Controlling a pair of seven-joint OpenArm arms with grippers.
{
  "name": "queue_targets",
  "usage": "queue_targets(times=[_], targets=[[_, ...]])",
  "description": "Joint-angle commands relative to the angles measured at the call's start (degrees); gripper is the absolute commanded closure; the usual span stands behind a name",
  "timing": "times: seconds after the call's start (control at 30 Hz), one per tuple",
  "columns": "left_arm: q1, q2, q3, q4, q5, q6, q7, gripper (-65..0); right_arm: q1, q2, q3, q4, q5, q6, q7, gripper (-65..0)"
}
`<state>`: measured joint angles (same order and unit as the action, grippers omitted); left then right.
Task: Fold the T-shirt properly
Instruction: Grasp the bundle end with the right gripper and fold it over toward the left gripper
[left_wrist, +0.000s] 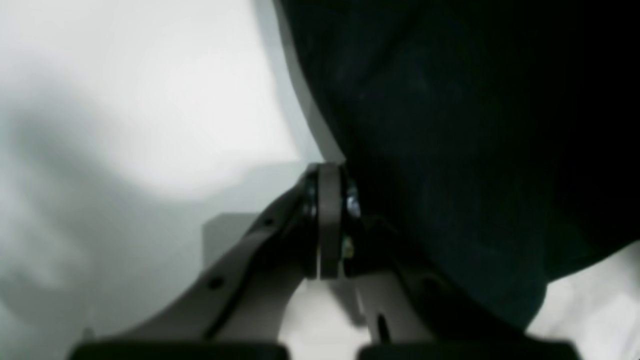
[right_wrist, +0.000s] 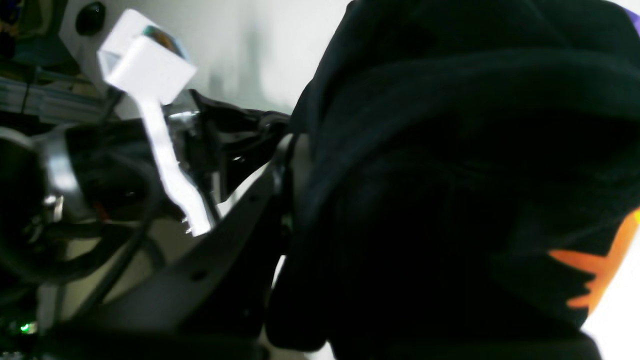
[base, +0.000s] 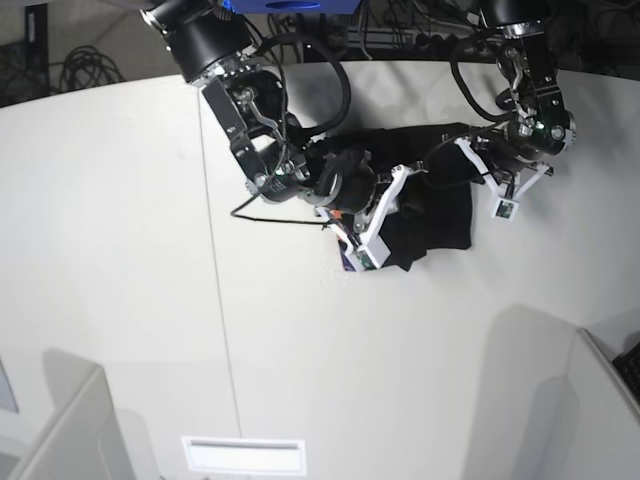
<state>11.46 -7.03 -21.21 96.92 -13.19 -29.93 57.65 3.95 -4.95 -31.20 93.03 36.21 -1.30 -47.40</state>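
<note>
— Where is the T-shirt (base: 440, 205) sitting?

— It is lying bunched on the white table (base: 120, 250), toward the far side, stretching between the two arms, black side mostly showing. In the right wrist view a patch of orange print is peeking out at the lower right.

— What is the left gripper (left_wrist: 330, 172) doing?

— Its jaws are pressing together, and black cloth is lying right against them; it is pinching the T-shirt's edge.

— And the right gripper (base: 385, 215)?

— It is clamping a thick fold of the shirt, jaws nearly together, with cloth covering one finger.

— How are the arms posing?

— Both are reaching in from the far edge, wrists bending down over the cloth.

— Anything hard to make out?

— Both wrist views are blurring, and the shirt's outline is staying unclear under the arms.
</note>
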Motion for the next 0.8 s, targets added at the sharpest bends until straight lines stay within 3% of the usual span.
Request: queue_targets(times=[0.0, 0.3, 0.5, 0.77], targets=[[-0.1, -0.5, 0.1, 1.0, 0.0, 0.3, 0.0, 0.0, 1.6, -0.9, -0.6, 0.0, 1.2, 0.3, 1.9, 0.0], [-0.3, -0.5, 0.2, 1.0, 0.0, 0.3, 0.0, 0.0, 4.5, -1.2, -6.2, -8.9, 1.3, 0.3, 7.9, 0.0], [-0.1, -0.4, 0.2, 1.0, 0.0, 0.3, 0.0, 0.0, 6.6, -2.0, -10.4, -12.6, 1.3, 0.3, 8.9, 0.0], [0.4, -0.5, -0.5, 1.1, 0.0, 0.3, 0.0, 0.0, 7.3, -2.0, -10.6, -16.9, 1.6, 0.2, 12.5, 0.0]])
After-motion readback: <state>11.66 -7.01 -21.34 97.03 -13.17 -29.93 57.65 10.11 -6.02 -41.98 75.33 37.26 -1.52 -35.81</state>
